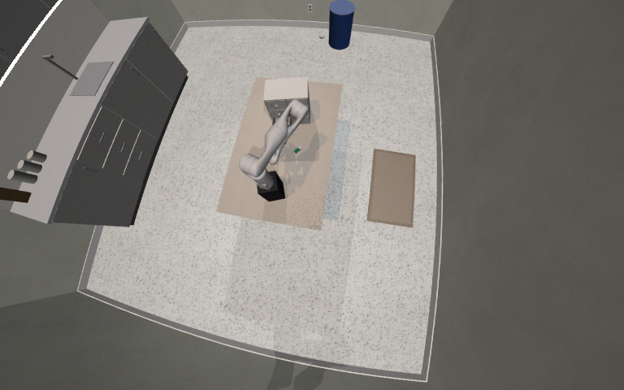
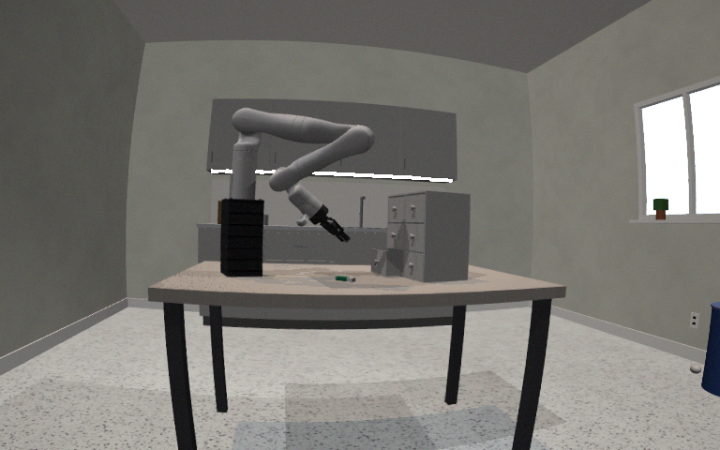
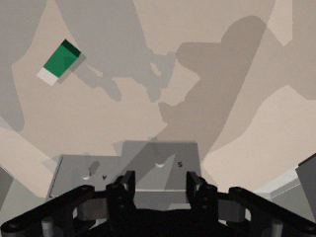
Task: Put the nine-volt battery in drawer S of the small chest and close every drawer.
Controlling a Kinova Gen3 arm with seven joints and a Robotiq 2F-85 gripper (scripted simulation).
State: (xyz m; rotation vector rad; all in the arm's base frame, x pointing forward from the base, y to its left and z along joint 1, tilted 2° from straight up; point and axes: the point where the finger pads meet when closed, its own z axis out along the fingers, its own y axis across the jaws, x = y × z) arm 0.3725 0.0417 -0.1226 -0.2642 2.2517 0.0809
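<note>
A small green block with a white end, apparently the nine-volt battery point(image 3: 61, 62), lies flat on the table top. It also shows in the exterior view point(image 2: 345, 277) and in the overhead view point(image 1: 296, 149). The grey chest point(image 2: 427, 235) point(image 1: 286, 98) stands at the far end of the table. Its bottom drawer point(image 2: 382, 262) on the far column sticks out of the front. My gripper point(image 2: 342, 237) hangs tilted above the table between the battery and the chest. In the wrist view its fingers stand partly apart with nothing between them, above a grey drawer point(image 3: 128, 168). I can read an S on one drawer.
The arm's black pedestal point(image 2: 241, 236) stands on the table's near-left part. The arm hides part of the chest front in the overhead view. A blue bin point(image 1: 341, 23) and a brown mat point(image 1: 392, 187) are on the floor, away from the table.
</note>
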